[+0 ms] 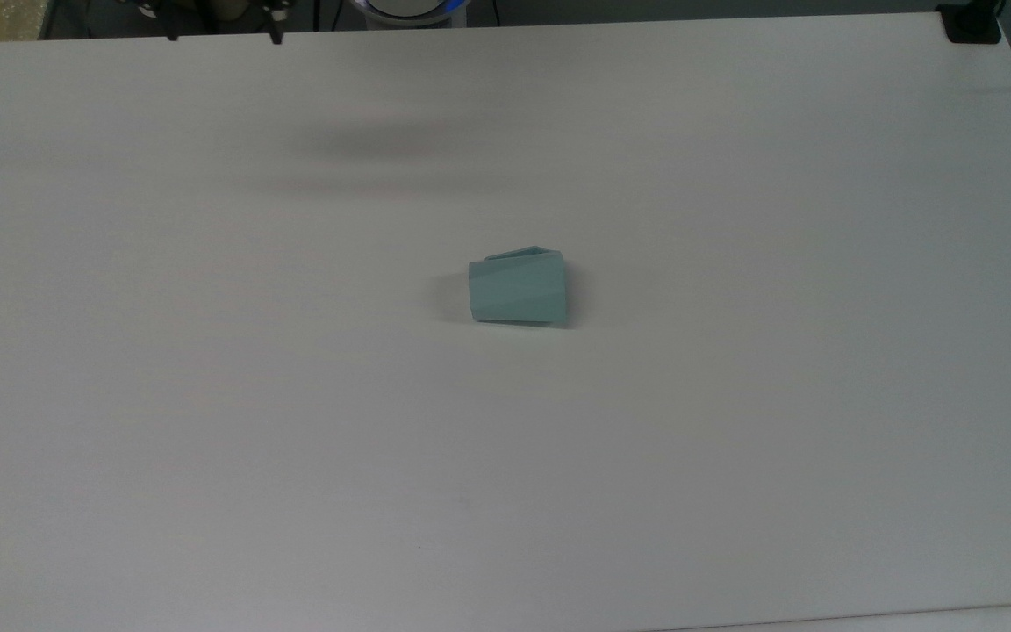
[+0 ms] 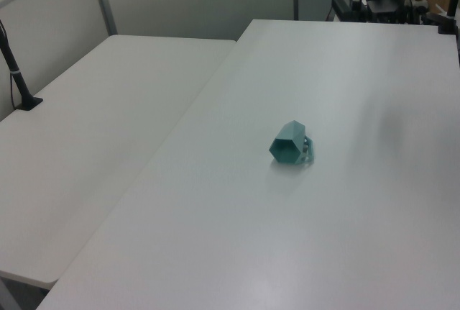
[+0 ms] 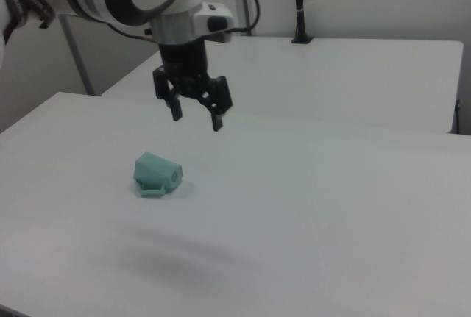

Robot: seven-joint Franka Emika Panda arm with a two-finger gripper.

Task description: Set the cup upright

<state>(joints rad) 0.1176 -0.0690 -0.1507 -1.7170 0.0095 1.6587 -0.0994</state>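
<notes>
Lying on its side near the middle of the wide white table (image 1: 207, 395), the small pale teal faceted cup (image 1: 518, 289) rests alone, as we see it in the top view, its angular handle on the far side. In the left view we look at one polygonal end of the cup (image 2: 290, 144), the handle on the left view's right. In the right view the cup (image 3: 156, 173) lies toward the right view's left, and we find the black two-finger gripper (image 3: 197, 116) hanging above the table, up and right of the cup, clear of it, its fingers spread apart and holding nothing.
</notes>
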